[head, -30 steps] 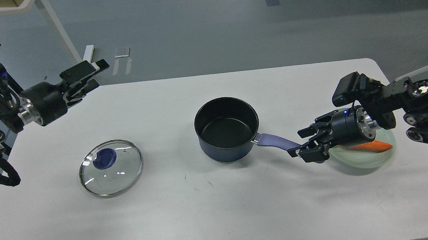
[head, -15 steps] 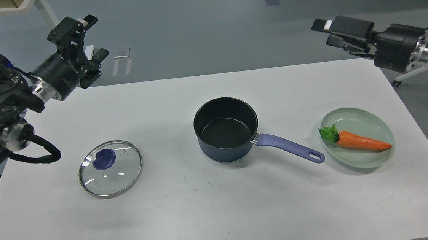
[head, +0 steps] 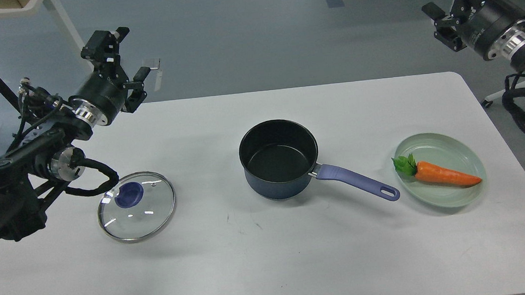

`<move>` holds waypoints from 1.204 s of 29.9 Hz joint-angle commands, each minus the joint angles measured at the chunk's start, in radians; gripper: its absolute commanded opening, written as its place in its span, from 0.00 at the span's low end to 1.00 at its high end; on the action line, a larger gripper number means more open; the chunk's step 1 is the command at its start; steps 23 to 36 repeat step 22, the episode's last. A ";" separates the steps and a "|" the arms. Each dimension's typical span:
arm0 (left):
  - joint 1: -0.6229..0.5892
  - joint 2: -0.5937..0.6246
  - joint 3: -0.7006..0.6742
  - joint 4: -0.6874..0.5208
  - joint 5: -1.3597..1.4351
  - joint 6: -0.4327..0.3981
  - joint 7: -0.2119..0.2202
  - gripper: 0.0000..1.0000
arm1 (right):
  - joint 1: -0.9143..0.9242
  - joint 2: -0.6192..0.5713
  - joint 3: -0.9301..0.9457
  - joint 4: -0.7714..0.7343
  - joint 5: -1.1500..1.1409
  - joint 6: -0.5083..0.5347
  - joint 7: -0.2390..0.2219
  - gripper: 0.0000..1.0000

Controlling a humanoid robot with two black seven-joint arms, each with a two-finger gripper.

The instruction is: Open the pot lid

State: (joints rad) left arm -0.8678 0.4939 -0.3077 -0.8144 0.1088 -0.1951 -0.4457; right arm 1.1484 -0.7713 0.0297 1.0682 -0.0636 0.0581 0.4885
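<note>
The lid (head: 136,206) already lies flat on the table (head: 271,259), well left of the open pot (head: 278,159), so by my judgement the task looks done and the sound move is to keep both arms clear. The left gripper (head: 119,55) hangs above the table's far left corner, jaws apart and empty. The right gripper (head: 440,23) sits off the far right, its jaws open and empty; a carrot (head: 438,175) on a plate (head: 469,157) lies just past the pot's handle (head: 357,186), blocking nothing.
</note>
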 commanded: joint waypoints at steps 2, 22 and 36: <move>0.058 -0.025 -0.033 0.003 -0.083 -0.096 0.038 0.99 | -0.198 0.058 0.206 0.001 0.045 0.070 0.000 1.00; 0.092 -0.089 -0.200 0.075 -0.098 -0.176 0.074 0.99 | -0.475 0.090 0.346 -0.025 0.110 0.404 0.000 1.00; 0.092 -0.089 -0.200 0.075 -0.098 -0.176 0.074 0.99 | -0.475 0.090 0.346 -0.025 0.110 0.404 0.000 1.00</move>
